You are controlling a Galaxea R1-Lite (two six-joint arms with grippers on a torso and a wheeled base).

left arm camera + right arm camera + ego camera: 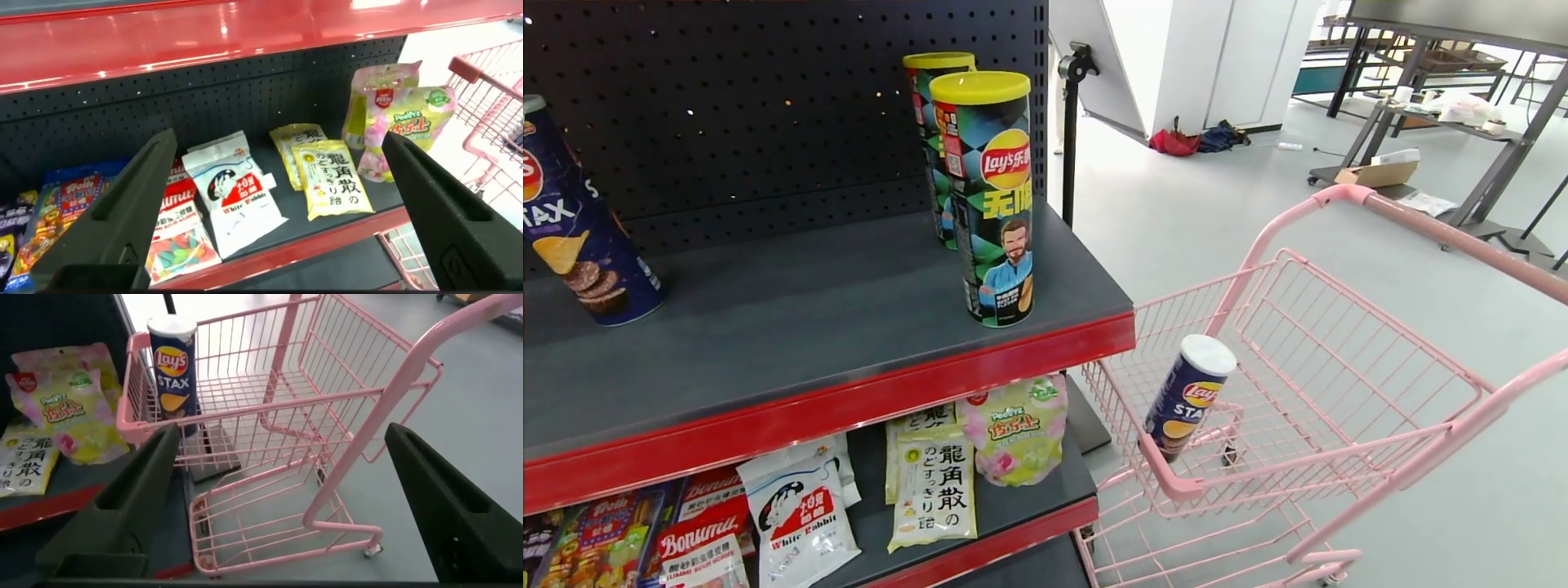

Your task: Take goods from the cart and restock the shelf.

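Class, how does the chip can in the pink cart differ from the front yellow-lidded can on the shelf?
The cart can has a white lid, the shelf can a yellow one. The cart can is dark blue, the shelf can green-patterned. The cart can sits in the basket, the shelf can on the shelf. Both are cylinders.

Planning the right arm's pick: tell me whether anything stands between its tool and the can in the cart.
The cart itself: its near wire wall and pink rim stand between the right tool and the blue can. From above, nothing visible covers the can.
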